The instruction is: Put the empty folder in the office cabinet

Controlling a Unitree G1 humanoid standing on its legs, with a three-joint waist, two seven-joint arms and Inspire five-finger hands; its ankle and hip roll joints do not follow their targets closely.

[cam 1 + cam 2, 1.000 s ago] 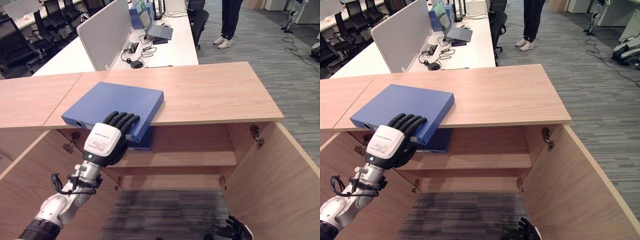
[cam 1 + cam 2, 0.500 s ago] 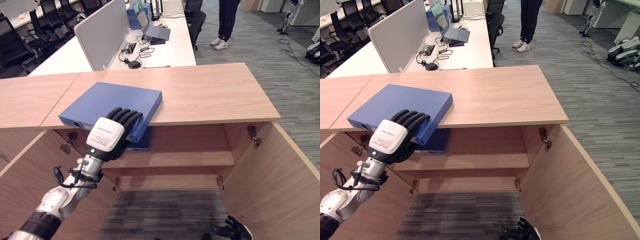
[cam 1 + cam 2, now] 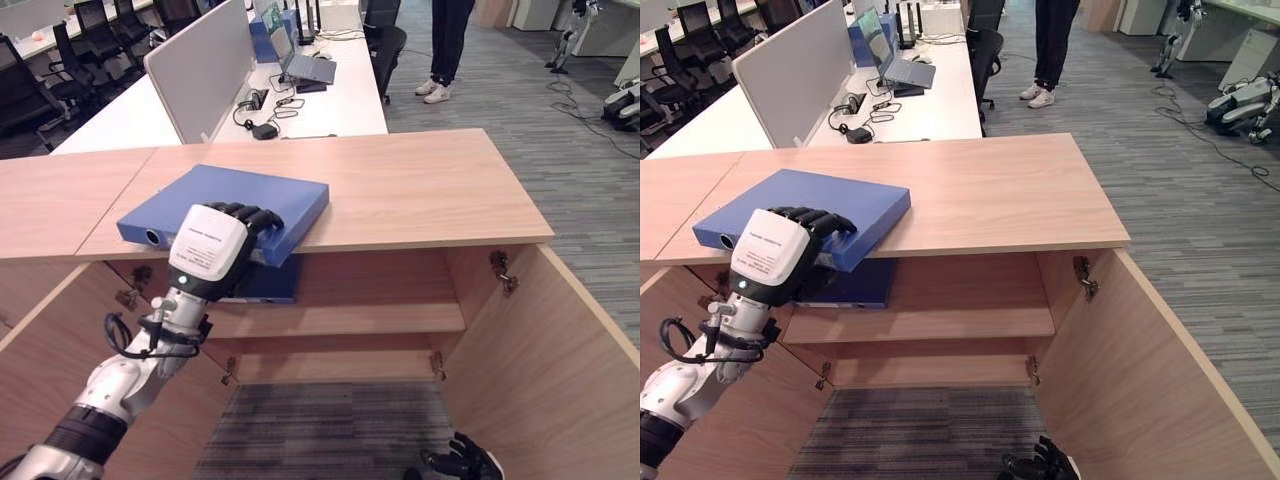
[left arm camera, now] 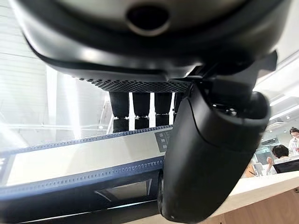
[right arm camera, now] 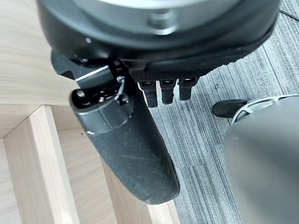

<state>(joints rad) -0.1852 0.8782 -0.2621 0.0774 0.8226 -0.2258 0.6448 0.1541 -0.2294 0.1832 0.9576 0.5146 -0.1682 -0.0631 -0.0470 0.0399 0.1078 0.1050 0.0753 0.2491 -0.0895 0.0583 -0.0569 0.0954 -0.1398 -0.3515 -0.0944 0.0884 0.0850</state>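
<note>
The folder [image 3: 230, 198] is plain blue. The cabinet [image 3: 420, 185] is pale wood with a fine grain. The carpet [image 3: 580, 170] is grey, streaked in thin stripes. The left hand [image 3: 215, 250] is black, its back covered white. The desk divider [image 3: 195, 70] is light grey.

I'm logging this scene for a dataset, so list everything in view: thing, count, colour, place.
folder: one, blue, on the cabinet top, its near corner overhanging the front edge
second folder: one, blue, on the upper shelf inside, under the first
cabinet: one, light wood, doors open
desk: one, white, behind the cabinet
divider panel: one, grey, on the desk
laptop: one, grey, on the desk
office chairs: several, black, far left
person: one, dark trousers, white shoes, standing on the carpet to the right of the desk
left hand: dark, white back, fingers curled over the folder's near edge
right hand: dark, low by the floor
</note>
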